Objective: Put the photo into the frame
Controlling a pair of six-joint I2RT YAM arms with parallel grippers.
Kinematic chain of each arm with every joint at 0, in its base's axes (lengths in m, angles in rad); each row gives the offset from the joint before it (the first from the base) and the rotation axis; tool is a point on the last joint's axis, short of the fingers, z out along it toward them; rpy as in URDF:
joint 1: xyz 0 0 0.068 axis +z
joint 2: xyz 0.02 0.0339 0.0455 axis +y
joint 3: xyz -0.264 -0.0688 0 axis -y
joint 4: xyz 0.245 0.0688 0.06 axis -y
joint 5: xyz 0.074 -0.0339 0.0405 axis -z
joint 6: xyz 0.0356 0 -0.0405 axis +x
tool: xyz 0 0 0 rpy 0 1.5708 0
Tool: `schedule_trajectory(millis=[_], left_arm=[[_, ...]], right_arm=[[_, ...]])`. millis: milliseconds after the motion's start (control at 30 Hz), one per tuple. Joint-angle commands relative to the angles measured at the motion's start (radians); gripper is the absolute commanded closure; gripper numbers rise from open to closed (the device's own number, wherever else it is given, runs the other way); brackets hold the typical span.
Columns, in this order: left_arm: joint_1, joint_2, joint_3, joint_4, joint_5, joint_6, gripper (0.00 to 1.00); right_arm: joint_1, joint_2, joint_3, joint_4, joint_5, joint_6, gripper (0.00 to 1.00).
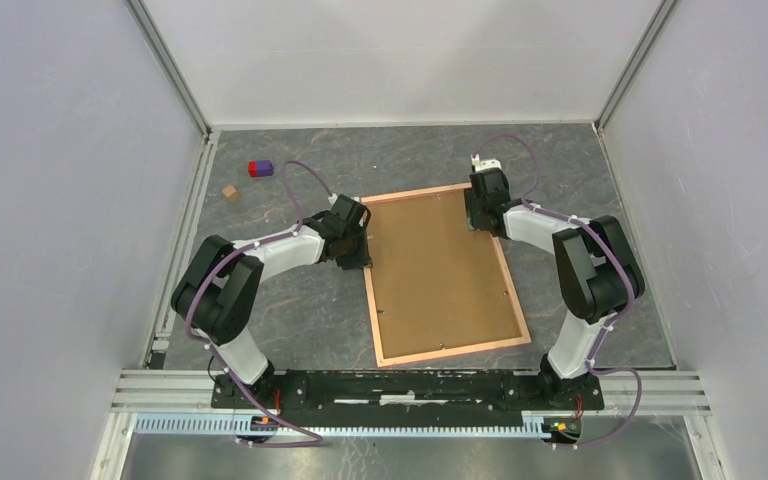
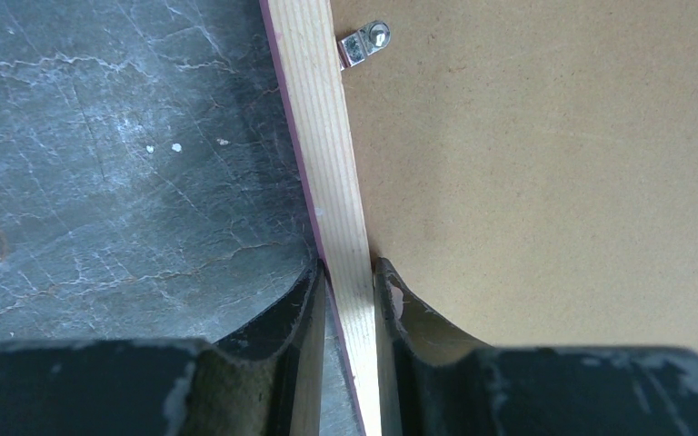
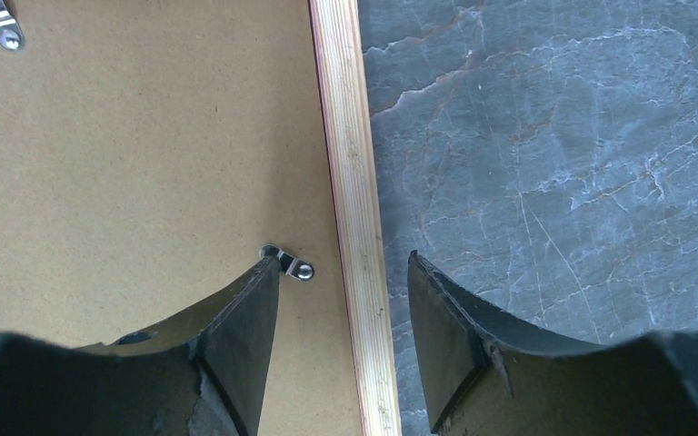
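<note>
Overhead, a thin salmon-pink frame (image 1: 455, 350) lies flat and face down in the middle of a dark grey, marbled table (image 1: 300, 310). A plain brown board (image 1: 440, 275) fills the frame's back. The frame sits slightly askew, with its long sides running away from the arm bases and its far end leaning a little left.

The left claw (image 1: 355, 255) comes in from the frame's left and meets the left long rail near the far-left corner. From the left wrist, that claw is clamped on the rail: one black finger (image 2: 282, 327) presses the rail's outer, pink-edged face, and the other presses the inner face, its tip resting against the board. The rail's back is pale bare wood. Farther along that rail, a small metal clip (image 2: 363, 44) reaches from the rail onto the board.

The right claw (image 1: 477, 218) is at the frame's far-right corner, over the right long rail. From the right wrist, its jaws stand apart and straddle the rail without gripping it. There is a gap on each side. The inner finger hovers over the board with its tip at another clip (image 3: 291, 263), and the outer finger is over the table.

Well beyond the frame's far-left corner, a red-and-blue block (image 1: 260, 168) and a tan cube (image 1: 230, 191) sit on the table.
</note>
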Motion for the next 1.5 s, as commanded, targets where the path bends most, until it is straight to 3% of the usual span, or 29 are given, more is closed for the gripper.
schedule_trajectory(millis=[0, 333, 567, 767, 933, 1200, 1267, 1467], left_arm=[[0.004, -0.004, -0.015, -0.014, -0.034, 0.026, 0.95], [0.005, -0.003, -0.015, -0.013, -0.034, 0.026, 0.96], [0.005, -0.004, -0.015, -0.014, -0.034, 0.026, 0.96], [0.004, -0.001, -0.011, -0.018, -0.034, 0.028, 0.97], [0.004, 0.002, -0.009, -0.02, -0.036, 0.028, 0.97], [0.005, 0.042, 0.047, -0.082, -0.034, 0.033, 0.95], [0.006, 0.047, 0.057, -0.088, -0.038, 0.033, 0.95], [0.008, 0.144, 0.184, -0.169, -0.039, 0.045, 0.96]], right_arm=[[-0.006, 0.053, 0.018, 0.002, 0.038, 0.036, 0.42], [-0.003, 0.069, 0.023, -0.113, 0.048, 0.197, 0.53], [0.0, 0.093, 0.059, -0.185, 0.051, 0.222, 0.63], [0.003, 0.071, 0.051, -0.208, 0.014, 0.238, 0.65], [0.003, 0.069, 0.056, -0.213, 0.013, 0.22, 0.63], [-0.001, -0.021, 0.091, -0.247, -0.032, 0.085, 0.4], [-0.006, -0.08, 0.029, -0.246, -0.048, 0.069, 0.32], [-0.03, -0.274, -0.253, -0.129, -0.212, 0.05, 0.28]])
